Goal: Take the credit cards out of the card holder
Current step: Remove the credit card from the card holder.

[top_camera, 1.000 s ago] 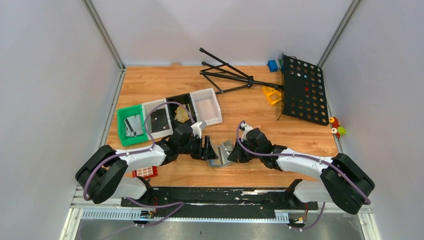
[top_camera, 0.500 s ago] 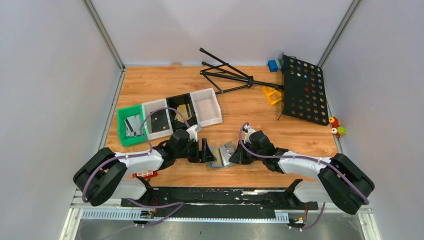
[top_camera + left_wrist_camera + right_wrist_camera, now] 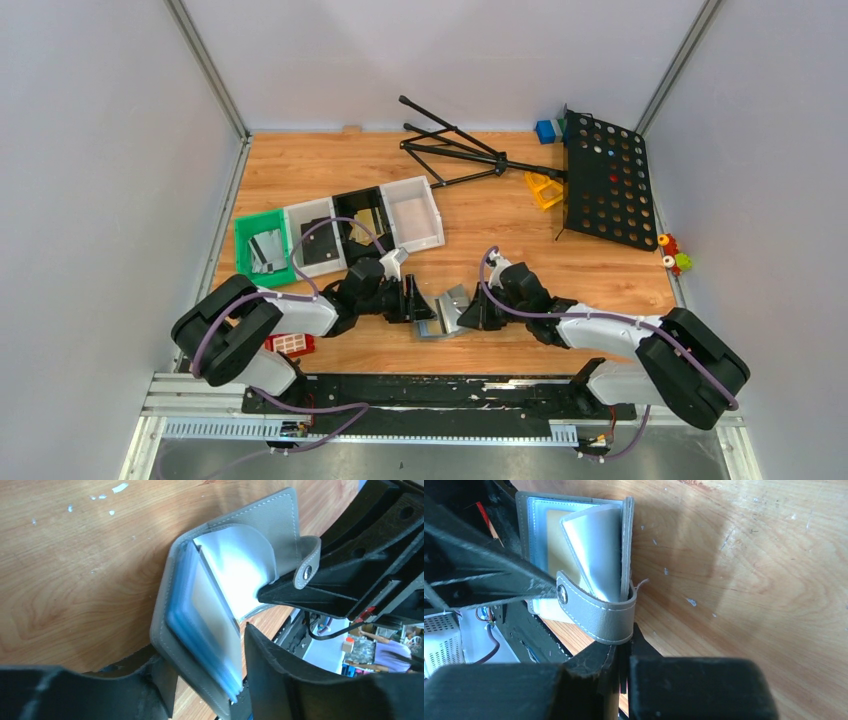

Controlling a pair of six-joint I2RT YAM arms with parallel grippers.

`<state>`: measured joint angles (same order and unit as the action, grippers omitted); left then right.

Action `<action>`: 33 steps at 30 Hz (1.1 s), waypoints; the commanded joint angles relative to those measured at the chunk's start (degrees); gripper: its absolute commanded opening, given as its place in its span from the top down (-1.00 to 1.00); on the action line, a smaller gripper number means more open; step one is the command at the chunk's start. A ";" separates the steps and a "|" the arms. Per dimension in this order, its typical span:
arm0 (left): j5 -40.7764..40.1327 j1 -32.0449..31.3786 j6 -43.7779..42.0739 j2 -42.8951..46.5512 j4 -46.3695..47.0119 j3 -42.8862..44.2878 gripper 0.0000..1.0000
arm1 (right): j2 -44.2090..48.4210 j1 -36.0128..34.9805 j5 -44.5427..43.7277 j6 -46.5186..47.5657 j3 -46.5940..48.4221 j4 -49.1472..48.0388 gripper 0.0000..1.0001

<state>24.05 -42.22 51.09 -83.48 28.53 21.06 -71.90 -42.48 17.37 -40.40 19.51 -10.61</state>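
From above, the card holder (image 3: 447,310) lies open on the wooden table (image 3: 520,230) near the front edge, caught between the two arms. The left gripper (image 3: 420,303) meets it from the left and the right gripper (image 3: 470,313) from the right. That view is too small to show how either one has hold of it. What it alone shows is the row of trays (image 3: 241,247) further back on the left, with credit cards (image 3: 267,250) lying in them: a silvery one in the green tray, a black one in the next, a gold one in the black tray.

The right wrist camera settles the right side. Its fingers are pinched tight on the edge of one cover, just beneath where the strap (image 3: 596,611) with its metal snap wraps round, and that leaf stands up off the wood. A gold card (image 3: 555,550) shows inside a sleeve there.

The left wrist camera gives the other leaf: a stack of clear sleeves (image 3: 210,630) with bluish edges, lying between the left fingers (image 3: 272,675), which stand apart on either side of it. Whether they press on it, I cannot tell.
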 commanded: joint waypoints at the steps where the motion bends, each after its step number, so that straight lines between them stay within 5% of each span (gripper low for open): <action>1: -2.05 0.20 -1.30 -0.57 -0.41 1.94 0.03 | 1.21 0.20 -1.41 0.40 0.16 0.21 0.72; 3: -2.75 0.18 -2.31 0.02 -2.07 2.26 0.24 | 1.83 0.20 -3.51 1.23 0.91 3.34 0.30; 5: -3.52 0.20 -3.37 1.01 -4.20 2.55 0.38 | 2.83 0.20 -6.24 2.29 1.87 6.39 0.11; 9: -4.16 0.19 -5.46 3.20 -8.07 3.31 0.52 | 4.94 0.18 -11.19 4.79 4.42 13.19 0.12; 17: -1.47 0.25 -5.51 2.87 -7.90 4.19 0.75 | 6.84 0.20 -10.28 5.84 5.04 13.90 0.45; 28: 1.35 0.99 -3.17 5.20 -4.39 2.47 0.76 | 14.39 0.15 -11.05 15.58 11.94 26.09 0.31; 33: -0.38 1.00 -5.38 6.54 -7.89 3.34 0.76 | 19.66 0.17 -0.01 16.74 14.43 25.71 0.35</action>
<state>23.88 -41.50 47.55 -79.64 21.37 23.94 -55.81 -42.50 9.26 -26.83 30.41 14.17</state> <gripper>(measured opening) 0.224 0.332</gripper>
